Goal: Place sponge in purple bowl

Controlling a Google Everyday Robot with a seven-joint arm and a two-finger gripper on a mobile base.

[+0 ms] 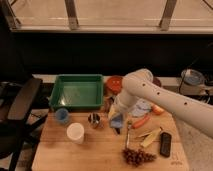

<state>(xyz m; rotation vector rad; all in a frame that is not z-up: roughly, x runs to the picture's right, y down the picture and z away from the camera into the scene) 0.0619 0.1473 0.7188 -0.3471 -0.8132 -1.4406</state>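
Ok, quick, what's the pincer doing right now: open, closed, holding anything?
Pincer: closed on the light blue sponge, over the wooden tabletop, just right of the small metal cup.

Pale wooden bench [60, 155] with a matt, faintly grained top. A white robot arm [145, 87] in a smooth, glossy plastic shell reaches over it. Its pale claw [118, 125], low over the middle of the bench, pinches a matt, soft-looking blue sponge [115, 120]. The green tray [76, 105] looks like glossy moulded plastic. A small cup [94, 120] shines like polished metal. The white cup [75, 133] is matt, either paper or plastic. Dark grapes [137, 156] show a dull sheen. A black chair [22, 100] looks padded and matt.
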